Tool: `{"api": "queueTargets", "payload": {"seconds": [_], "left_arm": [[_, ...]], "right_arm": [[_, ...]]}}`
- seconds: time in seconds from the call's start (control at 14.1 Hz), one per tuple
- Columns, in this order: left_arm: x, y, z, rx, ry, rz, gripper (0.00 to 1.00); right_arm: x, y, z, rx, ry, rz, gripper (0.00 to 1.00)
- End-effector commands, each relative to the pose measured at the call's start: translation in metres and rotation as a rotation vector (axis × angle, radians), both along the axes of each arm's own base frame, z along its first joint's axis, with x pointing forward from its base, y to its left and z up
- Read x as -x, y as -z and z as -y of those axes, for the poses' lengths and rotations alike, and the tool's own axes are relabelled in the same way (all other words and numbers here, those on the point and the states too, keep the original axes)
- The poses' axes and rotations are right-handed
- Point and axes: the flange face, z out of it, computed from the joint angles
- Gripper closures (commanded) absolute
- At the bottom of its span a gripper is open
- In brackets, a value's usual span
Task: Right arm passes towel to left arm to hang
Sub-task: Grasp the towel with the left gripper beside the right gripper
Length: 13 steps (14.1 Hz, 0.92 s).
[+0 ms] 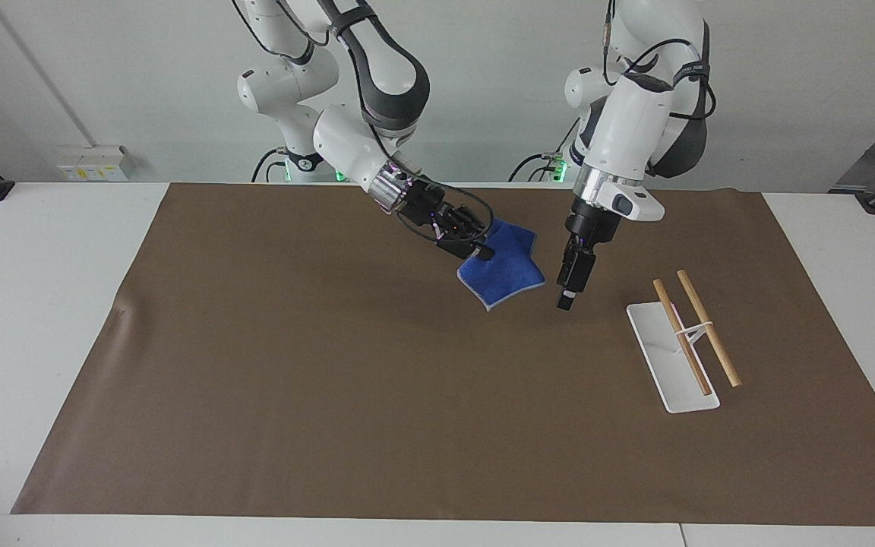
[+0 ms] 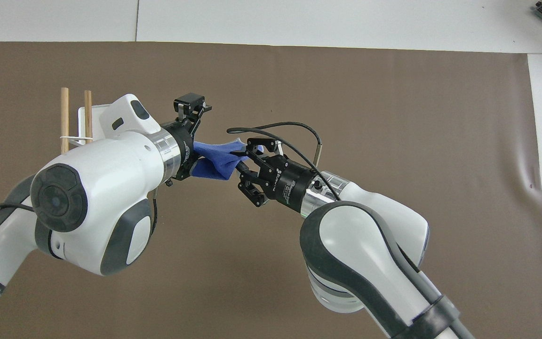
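So the towel (image 1: 504, 267) is up in the air over the middle of the worktop, pinched in the right claw (image 1: 481, 251). Just beside it hangs the left claw (image 1: 568, 292), spread wide and empty. Handover and hanging on the rack (image 1: 684, 334) remain.

A white table (image 1: 42, 304) carries everything, and a large brown mat (image 1: 331, 395) lies flat on it, covering most of its top. White margins of the table show around the mat on every edge except the one by the arms' bases. The mat has a slight wrinkle near its edge at the right arm's end. Directly on the mat, toward the left arm's end, stands a small white rack base (image 1: 661, 365), a flat rectangular tray. Two wooden rods (image 1: 707, 327) are held above the tray on a thin stand, side by side.
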Motion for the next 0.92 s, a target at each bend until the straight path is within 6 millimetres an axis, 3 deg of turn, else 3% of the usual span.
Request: {"api": "queueTargets", "payload": {"seconds": [0.0, 0.07, 0.35, 0.85], "left_arm": [[-0.0014, 0.0001, -0.0056, 0.013, -0.013, 0.009, 0.21], [-0.0017, 0.0003, -0.0064, 0.009, -0.010, 0.009, 0.42], [-0.0008, 0.0038, -0.0068, -0.007, 0.011, 0.004, 1.00], [-0.0010, 0.0055, -0.0103, -0.022, 0.025, 0.004, 1.00]], "right_arm": [[-0.0034, 0.0022, -0.0004, 0.016, 0.003, 0.020, 1.00], [-0.0034, 0.0022, -0.0004, 0.016, 0.003, 0.020, 1.00], [-0.0032, 0.0030, 0.0000, 0.017, 0.006, 0.018, 1.00], [-0.0037, 0.0030, 0.0007, 0.017, 0.007, 0.018, 1.00]]}}
